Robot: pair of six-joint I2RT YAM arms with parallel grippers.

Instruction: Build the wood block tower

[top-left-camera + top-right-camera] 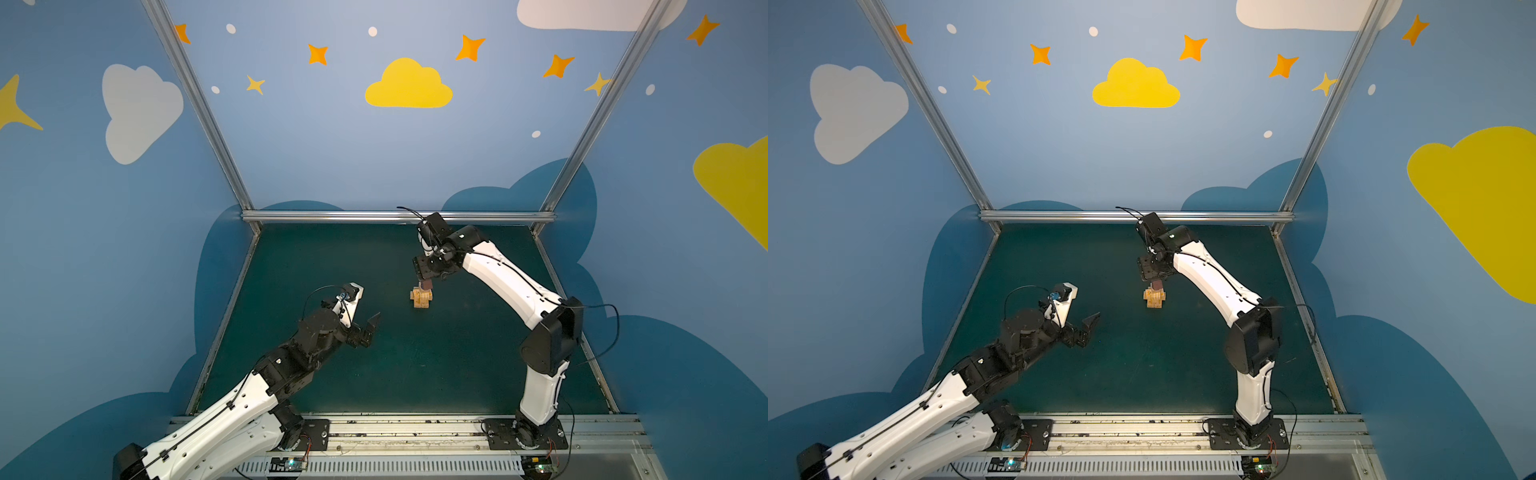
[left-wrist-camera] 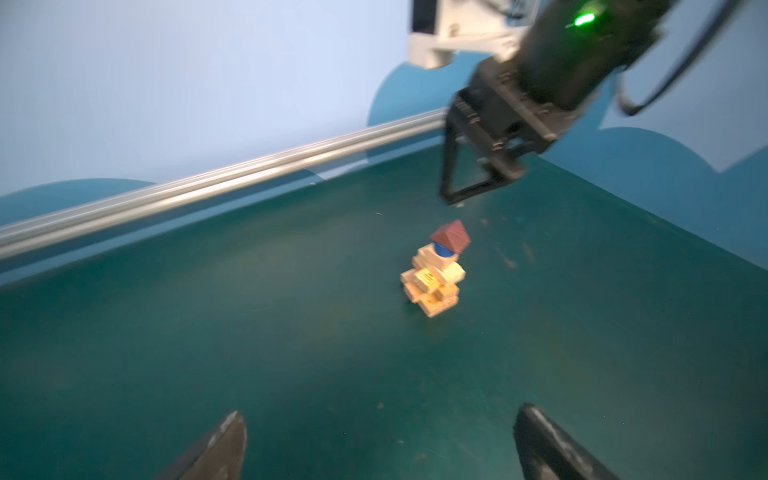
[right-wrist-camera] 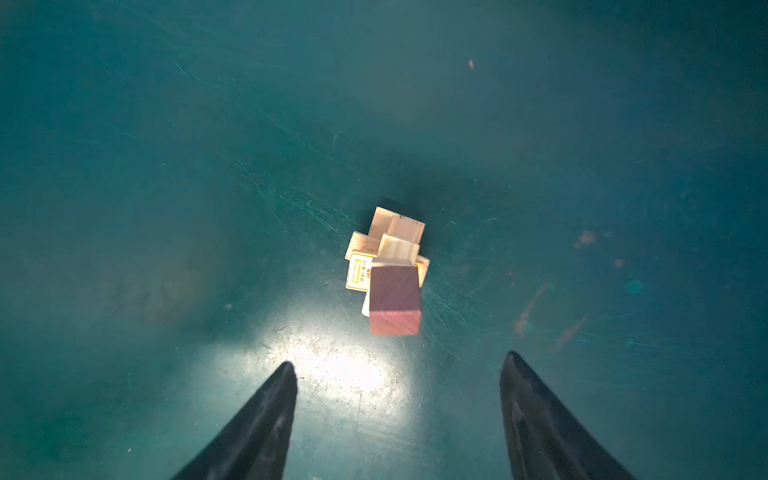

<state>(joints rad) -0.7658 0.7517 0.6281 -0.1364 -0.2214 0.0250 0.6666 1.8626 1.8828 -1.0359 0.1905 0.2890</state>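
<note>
Open right pincer (image 3: 399, 358) hangs above wood block tower (image 2: 434, 278).

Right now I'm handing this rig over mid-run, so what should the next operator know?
Left claw: open, empty, away from the wood block tower.
Right claw: open, empty, above the tower.
Tower stands on the green mat; dark reddish-brown triangular roof block on top, over the blue round piece, looking off-centre.
Done: no loose blocks in view.
Left: lift right claw clear, check the roof block holds.
</note>
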